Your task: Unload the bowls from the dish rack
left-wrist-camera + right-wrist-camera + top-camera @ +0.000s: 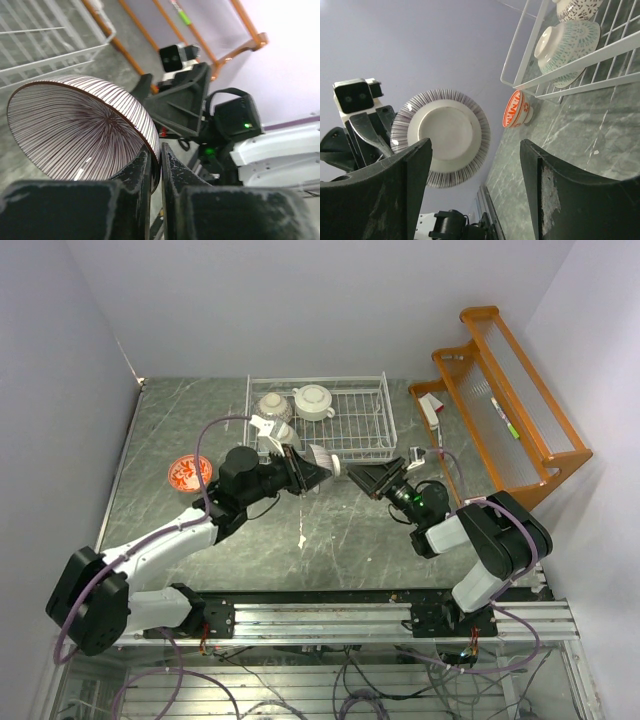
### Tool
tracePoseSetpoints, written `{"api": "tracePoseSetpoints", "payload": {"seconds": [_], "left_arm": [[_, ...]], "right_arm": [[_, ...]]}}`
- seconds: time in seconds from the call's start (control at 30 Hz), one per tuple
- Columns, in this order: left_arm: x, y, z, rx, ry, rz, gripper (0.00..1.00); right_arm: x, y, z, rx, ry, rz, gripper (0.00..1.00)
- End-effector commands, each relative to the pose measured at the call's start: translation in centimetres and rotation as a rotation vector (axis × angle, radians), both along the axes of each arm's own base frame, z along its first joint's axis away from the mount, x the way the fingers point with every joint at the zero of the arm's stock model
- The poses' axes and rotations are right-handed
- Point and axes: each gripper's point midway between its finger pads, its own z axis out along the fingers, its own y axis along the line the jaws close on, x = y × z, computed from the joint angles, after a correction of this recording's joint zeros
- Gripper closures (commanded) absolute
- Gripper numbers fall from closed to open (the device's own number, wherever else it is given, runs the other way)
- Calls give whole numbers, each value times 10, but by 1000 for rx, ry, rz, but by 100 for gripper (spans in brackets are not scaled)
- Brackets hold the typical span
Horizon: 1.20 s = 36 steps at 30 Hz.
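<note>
My left gripper (303, 470) is shut on the rim of a striped bowl (323, 462) and holds it on its side above the table, just in front of the white wire dish rack (365, 445). In the left wrist view the fingers (170, 170) pinch the striped bowl's (75, 127) wall. My right gripper (366, 479) is open and empty, facing the bowl from the right; its view shows the bowl's underside (440, 137) beyond the jaws. A speckled bowl (272, 405), a white handled bowl (313, 400) and a patterned bowl (567, 42) sit in the rack. A red-marked bowl (190, 472) stands on the table.
The orange wooden shelf (505, 405) stands at the right, close behind my right arm. The rack's right half (360, 415) holds no bowls. The grey marbled table (330, 540) extends in front of both grippers.
</note>
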Motion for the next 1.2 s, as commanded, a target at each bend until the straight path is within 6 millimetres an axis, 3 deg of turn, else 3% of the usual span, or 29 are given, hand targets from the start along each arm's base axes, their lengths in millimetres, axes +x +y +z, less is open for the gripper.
{"api": "tracePoseSetpoints", "payload": {"seconds": [0.0,0.3,0.5,0.77,0.83,1.0,1.17], "left_arm": [[17,23,9,167,-28,137,93],[38,93,-9,519,83,451,93],[44,148,-6,657,150,706,93],[57,207,-16,815,222,846,93],[62,230,-21,846,255,885,93],[73,246,-23,886,282,928,93],[88,257,-40,964,361,914,93]], "right_arm": [[-12,-14,55,102,-240,-33,30],[-10,-14,49,105,-220,-22,35],[-10,-13,46,98,-218,-12,37],[-11,-13,46,88,-228,6,39],[-10,-14,43,80,-224,6,39],[-3,-17,31,65,-193,-3,40],[0,-19,24,51,-181,-7,40]]}}
